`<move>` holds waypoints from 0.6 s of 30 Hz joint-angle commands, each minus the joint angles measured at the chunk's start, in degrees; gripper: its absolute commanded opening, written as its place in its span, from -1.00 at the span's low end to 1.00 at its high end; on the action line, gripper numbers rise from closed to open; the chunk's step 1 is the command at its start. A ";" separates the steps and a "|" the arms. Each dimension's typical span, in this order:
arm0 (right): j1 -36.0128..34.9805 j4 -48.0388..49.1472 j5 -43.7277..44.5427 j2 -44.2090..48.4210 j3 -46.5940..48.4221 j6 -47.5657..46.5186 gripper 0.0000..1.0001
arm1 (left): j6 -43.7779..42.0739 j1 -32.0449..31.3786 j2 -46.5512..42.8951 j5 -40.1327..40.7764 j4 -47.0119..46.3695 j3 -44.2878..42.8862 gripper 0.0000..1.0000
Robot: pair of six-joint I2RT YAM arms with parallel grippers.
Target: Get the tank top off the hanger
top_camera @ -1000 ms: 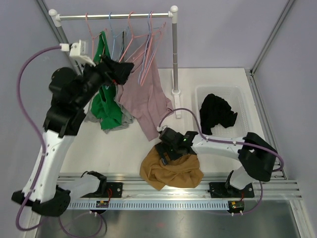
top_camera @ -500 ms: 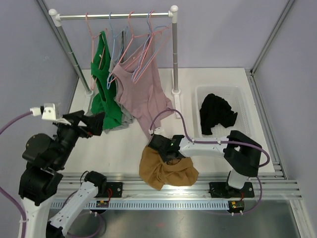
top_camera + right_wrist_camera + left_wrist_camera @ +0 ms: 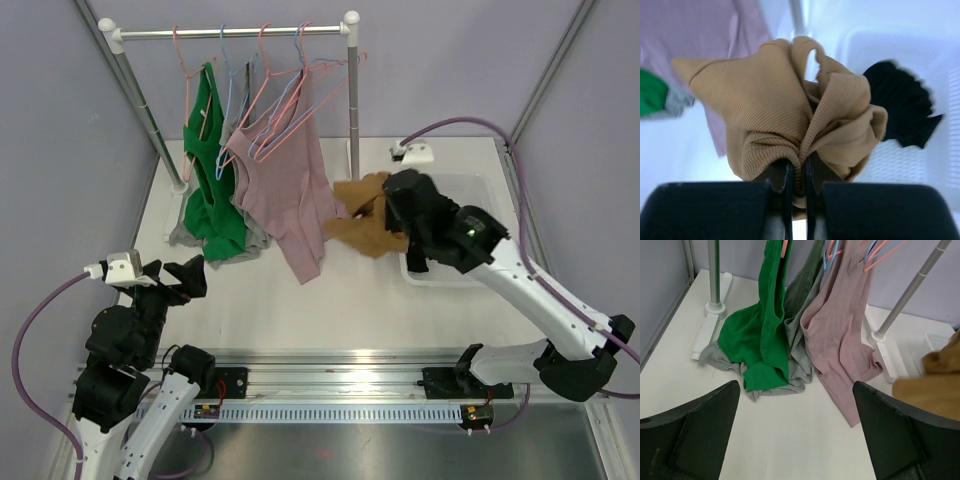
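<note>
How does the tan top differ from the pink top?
The tan top is bunched in the right gripper, off the rack; the pink top hangs spread out on it. The tan top is held in the air; the pink top's hem reaches the table. Both look ribbed.

1. Clothes rack (image 3: 230, 33) — a silver bar on two white-footed posts, standing at the back of the white table (image 3: 300, 310).
2. Green garment (image 3: 207, 190) hanging near the bar's left end, its hem pooled on the table.
3. Grey garment (image 3: 795, 340) touching the green one, also reaching the table.
4. White basket (image 3: 940, 65) at the right — a black garment (image 3: 902, 107) lies inside.
</note>
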State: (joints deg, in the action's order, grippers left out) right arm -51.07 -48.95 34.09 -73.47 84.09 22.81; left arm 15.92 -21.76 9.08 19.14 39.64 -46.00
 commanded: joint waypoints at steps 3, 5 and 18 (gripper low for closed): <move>9.47 -3.70 9.85 -0.26 12.31 -10.58 -1.00 | -0.63 0.31 1.38 3.89 -3.42 -0.67 0.98; 17.09 -2.65 6.27 -1.06 13.29 -12.34 -1.00 | -0.54 0.40 1.99 3.45 -3.43 -0.67 0.98; 38.48 10.27 -20.07 -20.09 -9.11 -6.20 -1.00 | 2.17 1.98 1.38 6.96 -2.73 -0.93 0.98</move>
State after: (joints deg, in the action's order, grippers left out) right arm -14.76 -42.37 24.91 -88.01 77.95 14.00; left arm 16.45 -20.32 10.33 22.28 38.96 -46.00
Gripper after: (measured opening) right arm 0.077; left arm 0.988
